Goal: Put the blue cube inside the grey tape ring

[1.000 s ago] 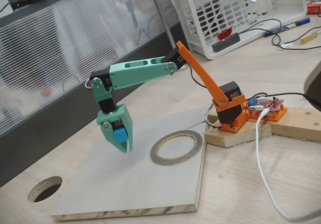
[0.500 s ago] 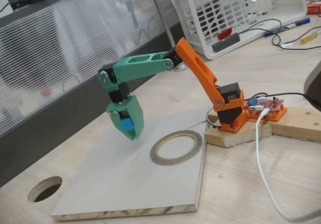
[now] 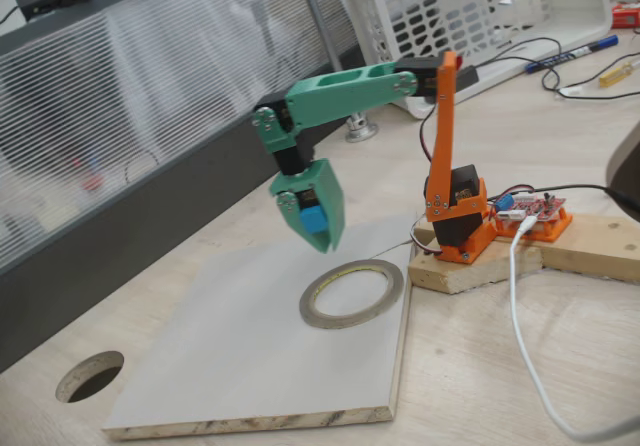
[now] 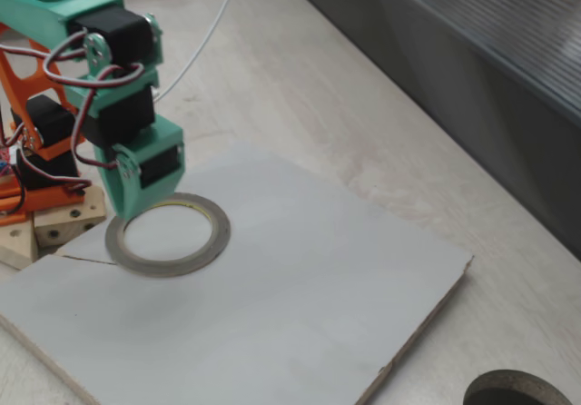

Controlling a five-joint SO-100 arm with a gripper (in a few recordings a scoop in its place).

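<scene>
**Cube held in the air above the ring's far edge**

In a fixed view the green gripper (image 3: 318, 228) hangs at frame centre, pointing down, its jaws closed on the blue cube (image 3: 313, 218); the cube sits between the green fingers, clear of the board; the grey tape ring (image 3: 352, 293) lies flat on the pale board (image 3: 250, 356), lower right of the gripper, nothing inside it; the gripper's tip is above and just left of the ring's upper left rim; the orange base (image 3: 455, 228) stands on a wooden block (image 3: 560, 248) at right, with a white cable (image 3: 520, 316) trailing toward the lower right; a white basket (image 3: 470, 21) fills the upper right, and a round hole (image 3: 90, 376) in the tabletop shows at lower left.

In the other fixed view the gripper (image 4: 132, 201) is at left, its tip overlapping the ring's (image 4: 168, 234) upper left rim; the cube is hidden behind the green body here.
</scene>
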